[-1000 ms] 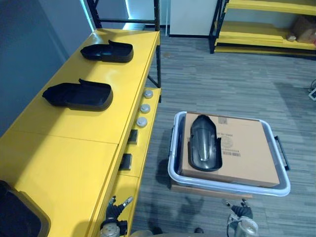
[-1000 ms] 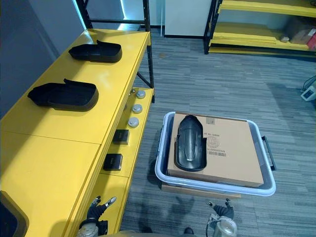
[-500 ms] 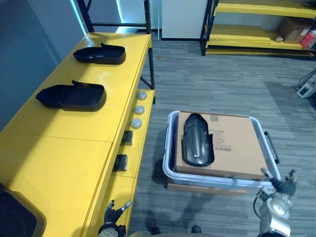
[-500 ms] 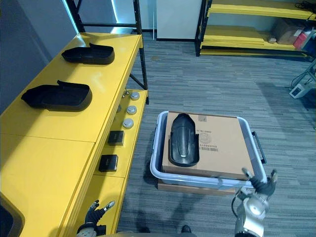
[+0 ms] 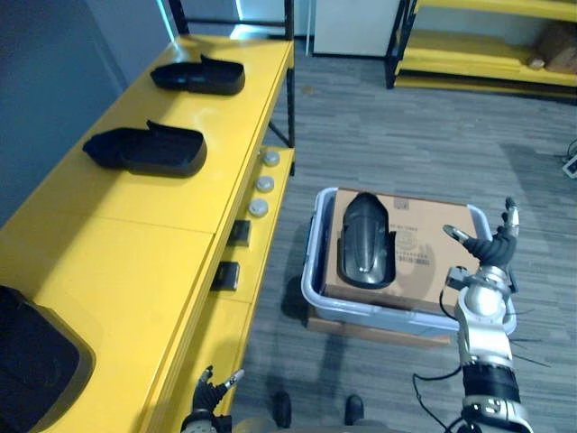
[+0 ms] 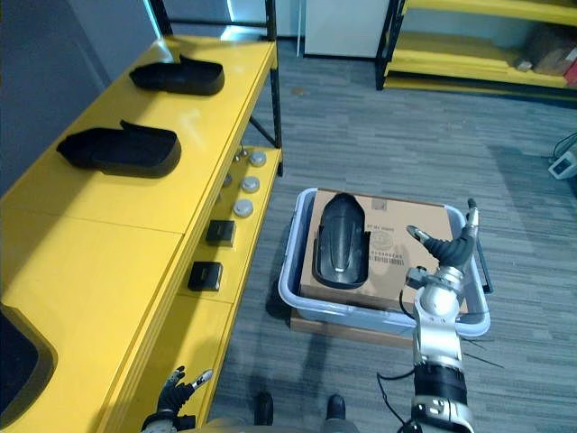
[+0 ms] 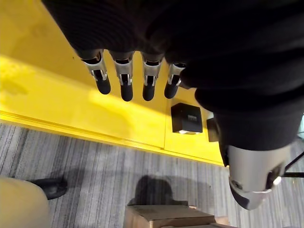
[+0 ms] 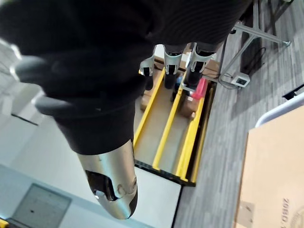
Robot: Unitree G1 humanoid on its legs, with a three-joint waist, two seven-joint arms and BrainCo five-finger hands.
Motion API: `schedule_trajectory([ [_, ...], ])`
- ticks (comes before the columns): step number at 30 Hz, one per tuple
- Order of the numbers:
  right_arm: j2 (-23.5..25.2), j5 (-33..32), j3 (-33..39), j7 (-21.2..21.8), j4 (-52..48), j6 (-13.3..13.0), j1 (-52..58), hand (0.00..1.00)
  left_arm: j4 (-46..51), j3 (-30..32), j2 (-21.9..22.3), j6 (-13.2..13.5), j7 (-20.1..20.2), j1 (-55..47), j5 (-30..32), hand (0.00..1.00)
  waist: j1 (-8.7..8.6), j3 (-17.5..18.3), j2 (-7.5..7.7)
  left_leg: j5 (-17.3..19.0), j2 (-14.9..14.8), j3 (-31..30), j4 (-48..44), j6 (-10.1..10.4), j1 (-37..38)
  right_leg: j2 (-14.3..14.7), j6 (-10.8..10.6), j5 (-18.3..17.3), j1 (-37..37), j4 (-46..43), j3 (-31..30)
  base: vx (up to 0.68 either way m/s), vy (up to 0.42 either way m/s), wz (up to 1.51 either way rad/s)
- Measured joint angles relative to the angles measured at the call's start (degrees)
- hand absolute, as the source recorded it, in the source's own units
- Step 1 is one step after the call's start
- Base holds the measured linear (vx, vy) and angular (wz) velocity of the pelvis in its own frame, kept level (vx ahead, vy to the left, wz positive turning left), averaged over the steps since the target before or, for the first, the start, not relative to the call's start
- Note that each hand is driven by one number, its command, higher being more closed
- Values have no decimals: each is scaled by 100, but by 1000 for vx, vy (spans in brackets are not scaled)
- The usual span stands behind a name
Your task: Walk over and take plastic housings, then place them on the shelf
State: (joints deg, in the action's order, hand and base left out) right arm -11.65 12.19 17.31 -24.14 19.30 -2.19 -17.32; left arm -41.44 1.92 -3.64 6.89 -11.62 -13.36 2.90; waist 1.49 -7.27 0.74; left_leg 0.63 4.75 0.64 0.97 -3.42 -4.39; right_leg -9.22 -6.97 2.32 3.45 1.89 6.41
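Right robot hand (image 5: 492,250) is raised at the right end of the box (image 5: 433,257), fingers and thumb spread wide, holding nothing. Can't tell if it touches the box or the bin rim.

Left robot hand (image 5: 213,395) hangs low by the front edge of the yellow tabletop (image 5: 135,271). Its fingers are straight and relaxed, and it's empty. Its wrist view shows the tabletop's front ledge and grey floor past the fingertips.

Housing (image 5: 365,239): black, long and rounded, lying flat on the left half of the cardboard box, well apart from the right robot hand. The box sits inside a pale grey bin (image 5: 311,287) on the floor, just right of the tabletop.

Three more black housings are on the tabletop:
- second housing (image 5: 144,151), mid-tabletop
- third housing (image 5: 198,76), near the far end
- fourth housing (image 5: 36,361), at the near left corner, partly cut off by the view edge

The lower ledge on the tabletop front carries several small round grey objects and two small black boxes. A yellow rack (image 5: 487,50) stands against the far wall across the floor.
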Motion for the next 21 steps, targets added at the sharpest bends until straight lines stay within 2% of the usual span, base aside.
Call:
schedule_trajectory([
  [4, -50, 44, 16, -246, 925, 261, -673, 0, 99, -61, 0, 19, -102, 121, -6, 0, 113, -280, -50, 0, 3, -42, -140, -1, -326, -2, 19, 148, 239, 4, 15, 1, 24, 7],
  [7, -172, 47, 14, -329, 1649, 372, -1323, 0, 164, -182, 0, 90, -129, 184, -43, 0, 141, -535, -158, 0, -2, -107, -239, -1, -493, 0, 38, 277, 331, 11, 65, -14, 25, 11],
  [8, -270, 47, 4, -340, 1905, 396, -1531, 0, 163, -235, 10, 95, -140, 223, -92, 0, 233, -563, -197, 0, -4, -116, -280, -1, -598, 6, 61, 347, 413, 13, 79, -17, 26, 4],
  [12, -537, 40, -19, -358, 2688, 501, -2149, 0, 166, -376, 15, 122, -255, 326, -224, 0, 259, -797, -275, -30, 12, -199, -359, -45, -750, 2, 126, 456, 500, 15, 134, -15, 35, 11],
  [17, -702, -1, -28, -332, 3712, 603, -2825, 0, 311, -460, 17, 189, -354, 351, -351, 0, 268, -1052, -303, -113, 38, -235, -389, -113, -984, -11, 175, 580, 698, 16, 156, -10, 14, 4],
  [18, -742, -24, -28, -331, 3830, 618, -2908, 100, 321, -475, 17, 211, -357, 365, -356, 0, 268, -1103, -315, -127, 39, -245, -387, -109, -988, -10, 192, 593, 699, 16, 163, -10, 6, 8],
  [21, -920, -38, -28, -334, 4143, 665, -3201, 100, 311, -554, -2, 228, -373, 466, -421, 0, 267, -1252, -330, -204, 49, -350, -344, -95, -1018, -8, 216, 611, 706, 16, 232, -13, -6, 16],
])
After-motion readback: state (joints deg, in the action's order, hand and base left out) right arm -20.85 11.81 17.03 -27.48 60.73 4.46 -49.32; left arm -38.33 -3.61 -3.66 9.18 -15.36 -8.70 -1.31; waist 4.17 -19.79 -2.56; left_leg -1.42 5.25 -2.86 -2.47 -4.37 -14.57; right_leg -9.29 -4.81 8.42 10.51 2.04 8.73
